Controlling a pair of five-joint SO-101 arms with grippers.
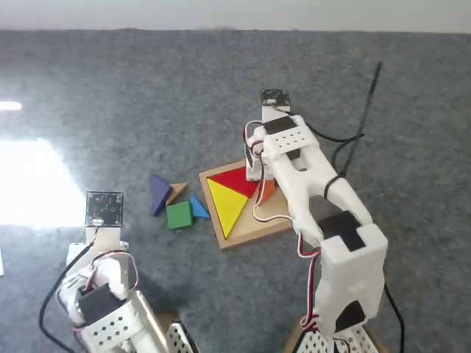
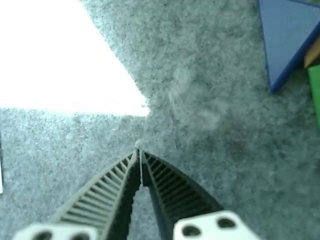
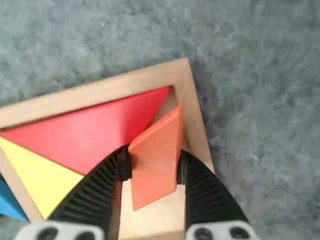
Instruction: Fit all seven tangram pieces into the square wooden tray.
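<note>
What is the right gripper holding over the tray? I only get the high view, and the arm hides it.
Observer: The right gripper is shut on an orange parallelogram.
Operator: Is it seated in the wooden tray?
Observer: No; it is held up over bare wood at the tray's corner, beside the red triangle.
Operator: And the left gripper?
Observer: It is shut on nothing, over the grey mat, apart from the blue triangle.

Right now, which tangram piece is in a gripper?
The orange piece, clamped in the right gripper above the tray corner. The red triangle and yellow triangle lie flat in the tray; the green square and blue triangle lie loose on the mat.
</note>
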